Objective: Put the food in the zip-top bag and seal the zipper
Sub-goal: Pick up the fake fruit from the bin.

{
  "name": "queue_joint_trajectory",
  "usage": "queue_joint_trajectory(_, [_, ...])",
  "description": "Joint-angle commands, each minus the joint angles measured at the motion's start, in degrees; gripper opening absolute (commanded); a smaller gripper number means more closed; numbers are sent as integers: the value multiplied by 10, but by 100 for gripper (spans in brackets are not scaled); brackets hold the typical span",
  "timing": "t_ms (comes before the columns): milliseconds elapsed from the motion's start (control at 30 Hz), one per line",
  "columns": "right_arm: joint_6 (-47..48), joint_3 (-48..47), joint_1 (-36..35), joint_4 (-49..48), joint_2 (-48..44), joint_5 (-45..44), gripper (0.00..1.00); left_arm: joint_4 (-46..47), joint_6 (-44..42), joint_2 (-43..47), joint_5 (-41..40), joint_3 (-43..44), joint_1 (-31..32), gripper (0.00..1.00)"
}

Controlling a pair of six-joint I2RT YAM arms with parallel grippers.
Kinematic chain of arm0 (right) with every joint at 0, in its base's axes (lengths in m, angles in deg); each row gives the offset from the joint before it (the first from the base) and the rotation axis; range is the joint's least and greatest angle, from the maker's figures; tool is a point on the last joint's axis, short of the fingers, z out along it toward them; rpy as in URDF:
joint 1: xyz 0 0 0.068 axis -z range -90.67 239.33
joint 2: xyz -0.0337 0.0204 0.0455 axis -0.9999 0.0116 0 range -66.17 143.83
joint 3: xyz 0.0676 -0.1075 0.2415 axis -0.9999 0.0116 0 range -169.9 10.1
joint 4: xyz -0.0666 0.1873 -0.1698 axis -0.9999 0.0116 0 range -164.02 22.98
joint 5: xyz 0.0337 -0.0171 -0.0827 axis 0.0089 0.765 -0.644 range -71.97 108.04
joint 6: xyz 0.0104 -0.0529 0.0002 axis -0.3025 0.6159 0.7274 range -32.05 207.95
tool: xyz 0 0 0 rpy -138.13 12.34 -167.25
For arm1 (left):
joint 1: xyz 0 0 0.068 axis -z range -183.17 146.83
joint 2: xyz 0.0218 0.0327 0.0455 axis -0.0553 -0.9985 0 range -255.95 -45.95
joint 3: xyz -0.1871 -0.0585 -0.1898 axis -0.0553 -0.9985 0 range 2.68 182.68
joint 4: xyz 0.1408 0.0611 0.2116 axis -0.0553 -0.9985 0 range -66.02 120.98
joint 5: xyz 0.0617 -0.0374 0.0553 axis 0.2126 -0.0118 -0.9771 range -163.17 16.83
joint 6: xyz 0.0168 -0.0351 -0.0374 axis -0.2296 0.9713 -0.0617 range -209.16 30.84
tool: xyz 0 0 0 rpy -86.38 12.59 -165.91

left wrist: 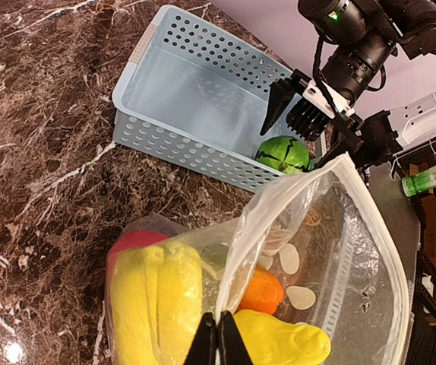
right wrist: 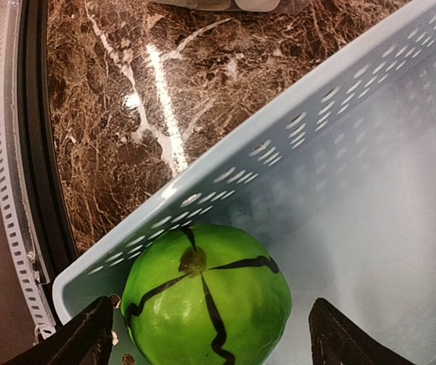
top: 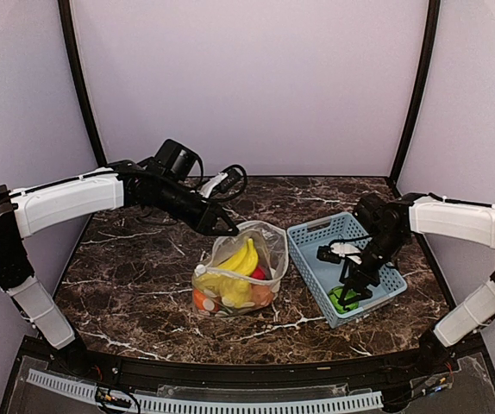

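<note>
The clear dotted zip-top bag (top: 239, 267) sits mid-table, mouth held up, with yellow bananas (top: 241, 257), a red piece and an orange ball (left wrist: 258, 292) inside. My left gripper (top: 228, 231) is shut on the bag's rim; in the left wrist view its tips (left wrist: 219, 338) pinch the plastic edge. The white zipper strip (left wrist: 395, 251) runs along the open mouth. A green round piece with black stripes (right wrist: 206, 296) lies in the near corner of the light-blue basket (top: 316, 237). My right gripper (top: 349, 291) is open right above it, one finger (right wrist: 89, 338) on each side.
The basket stands right of the bag, close to it; its slotted wall (right wrist: 225, 179) is right beside the green piece. The table's near edge with a black rail (right wrist: 39, 152) lies just beyond the basket corner.
</note>
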Motion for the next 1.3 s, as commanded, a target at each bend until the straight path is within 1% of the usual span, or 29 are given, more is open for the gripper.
queue_joint_trajectory(0, [2,6,-6,14,2,-4,91,-10,-8,10,-7,-10,4,1])
queue_joint_trajectory(33, [3,7,-6,15,0,-7,97,-13,-8,10,-10,-8,4,1])
queue_joint_trajectory(100, [4,9,-6,13,1,-12,99,-14,-8,10,-5,-6,4,1])
queue_joint_trajectory(333, [2,19,-7,4,13,-31,99,-15,-10,10,-6,-6,4,1])
queue_joint_trajectory(667, [-1,24,-9,-3,24,-31,95,-15,-9,10,-9,-8,5,1])
queue_joint_trajectory(767, [-4,27,-9,-14,23,-46,92,-16,-9,11,-5,-6,6,1])
queue_joint_trajectory(833, [-6,27,-9,-16,25,-50,87,-13,-9,11,-6,-8,6,1])
queue_joint_trajectory(1267, [-15,26,-9,-43,17,-64,72,-13,-9,7,-7,-7,7,1])
